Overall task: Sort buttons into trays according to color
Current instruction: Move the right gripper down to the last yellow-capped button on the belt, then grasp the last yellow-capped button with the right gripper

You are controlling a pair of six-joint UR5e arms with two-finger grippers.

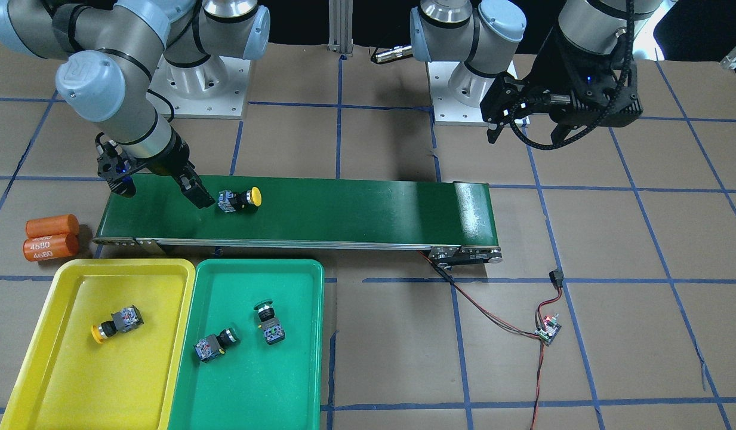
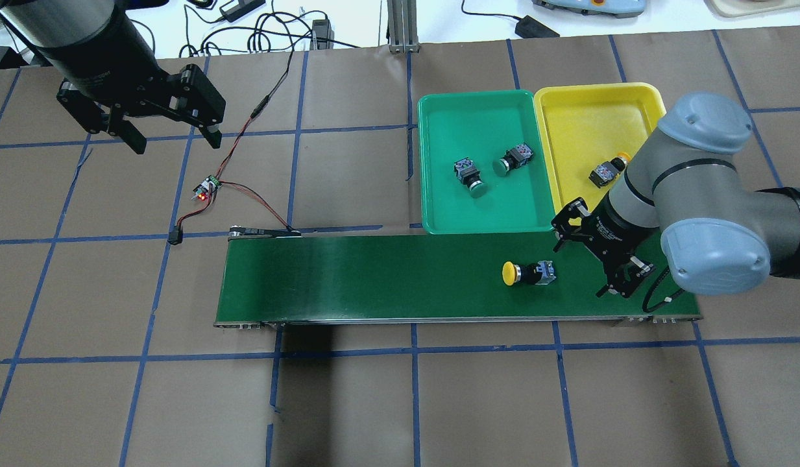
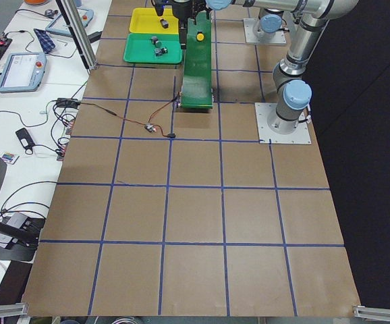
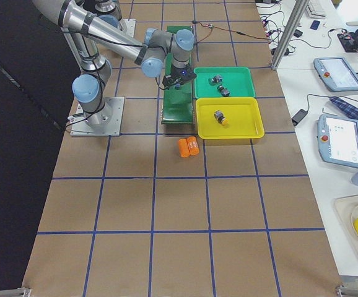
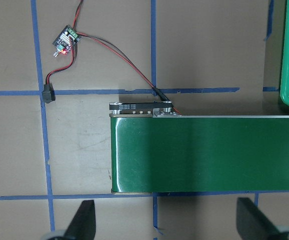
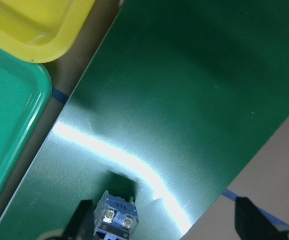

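Observation:
A yellow-capped button (image 1: 241, 199) lies on its side on the dark-green conveyor belt (image 1: 344, 209). It also shows in the overhead view (image 2: 529, 273). My right gripper (image 2: 591, 263) is open and empty, low over the belt just beside this button. In the right wrist view the button's body (image 6: 115, 217) sits close to one finger. Another yellow-capped button (image 1: 117, 323) lies in the yellow tray (image 1: 75, 382). Two green-capped buttons (image 1: 215, 344) (image 1: 268, 322) lie in the green tray (image 1: 254, 388). My left gripper (image 2: 174, 139) is open and empty, high beyond the belt's other end.
Two orange cylinders (image 1: 51, 237) lie on the table by the belt's end near the yellow tray. A small circuit board (image 2: 206, 189) with red and black wires runs to the belt's other end (image 5: 134, 107). The trays sit side by side against the belt.

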